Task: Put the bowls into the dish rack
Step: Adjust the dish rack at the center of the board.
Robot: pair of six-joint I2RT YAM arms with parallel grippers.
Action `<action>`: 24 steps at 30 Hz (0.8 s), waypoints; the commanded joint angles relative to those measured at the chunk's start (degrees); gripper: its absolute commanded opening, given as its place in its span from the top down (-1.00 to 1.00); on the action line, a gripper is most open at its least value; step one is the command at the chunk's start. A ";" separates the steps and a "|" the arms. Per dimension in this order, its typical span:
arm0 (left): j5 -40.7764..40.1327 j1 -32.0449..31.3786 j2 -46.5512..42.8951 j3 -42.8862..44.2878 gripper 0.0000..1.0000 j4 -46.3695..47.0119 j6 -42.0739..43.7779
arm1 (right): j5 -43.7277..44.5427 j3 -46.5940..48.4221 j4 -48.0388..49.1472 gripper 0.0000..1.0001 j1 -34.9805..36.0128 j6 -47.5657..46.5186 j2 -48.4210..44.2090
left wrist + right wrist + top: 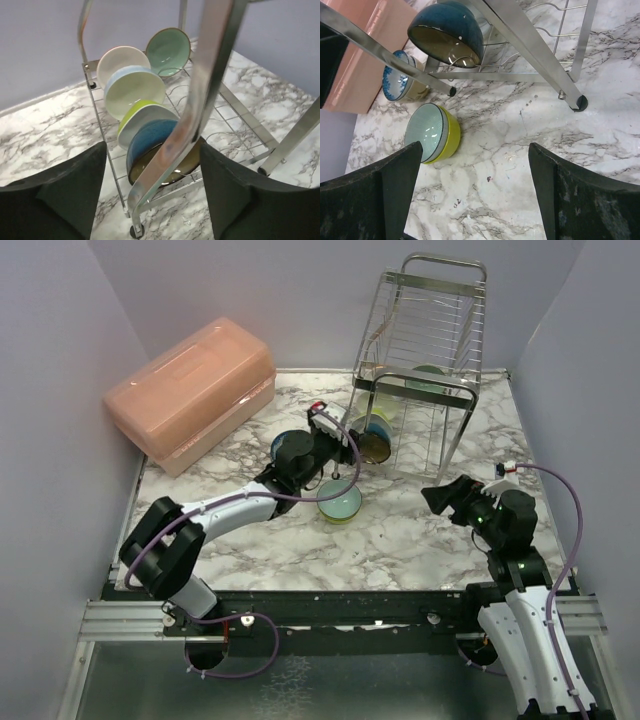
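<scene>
bowls (pixel 135 90) in dish rack (pixel 210 75) | loose bowl (pixel 340 502) on table (pixel 400 540) — before rack

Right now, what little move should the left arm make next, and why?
Probably draw the left gripper straight back from the dish rack. Its jaws stand open and empty, the dark blue bowl leans in the slots of the lower shelf, and a yellow bowl waits on the table nearby.

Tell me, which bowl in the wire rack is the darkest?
The dark blue bowl, brown inside, at the near end of the row beside the lime bowl; the others there are all pale.
</scene>
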 commanded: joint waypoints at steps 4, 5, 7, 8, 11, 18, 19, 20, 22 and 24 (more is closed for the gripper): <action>-4.94 1.95 -11.50 -9.05 -0.95 0.48 -8.78 | -1.43 -0.70 1.80 -0.82 0.18 -0.95 0.44; -5.35 2.13 -13.03 -10.87 -0.97 0.22 -10.05 | -1.43 -0.69 1.75 -0.82 0.18 -0.95 0.60; -5.72 2.43 -15.68 -14.04 -0.98 -1.22 -12.36 | -1.57 -0.82 1.85 -0.82 0.18 -0.87 0.71; -5.69 2.50 -16.97 -15.33 -0.98 -2.57 -13.65 | -1.73 -0.93 2.00 -0.82 0.18 -0.86 0.86; -5.51 2.57 -19.67 -18.02 -0.98 -8.72 -18.86 | -2.09 -1.26 2.67 -0.82 0.18 -0.86 1.35; -3.93 2.59 -18.96 -19.65 -0.78 -25.94 -28.95 | -3.13 -1.89 3.47 -0.81 0.23 -1.51 2.58; -3.80 2.60 -18.38 -19.56 -0.77 -27.04 -29.39 | -3.21 -2.06 3.70 -0.81 0.23 -1.42 2.59; -3.79 2.57 -17.61 -19.37 -0.74 -28.11 -29.73 | -3.35 -2.14 3.80 -0.81 0.23 -1.33 2.60; -3.19 2.55 -15.65 -18.44 -0.63 -29.73 -29.16 | -3.51 -2.22 3.83 -0.81 0.24 -1.12 2.57; -2.54 2.55 -13.15 -16.86 -0.49 -31.30 -28.31 | -3.53 -2.19 3.67 -0.81 0.21 -1.05 2.49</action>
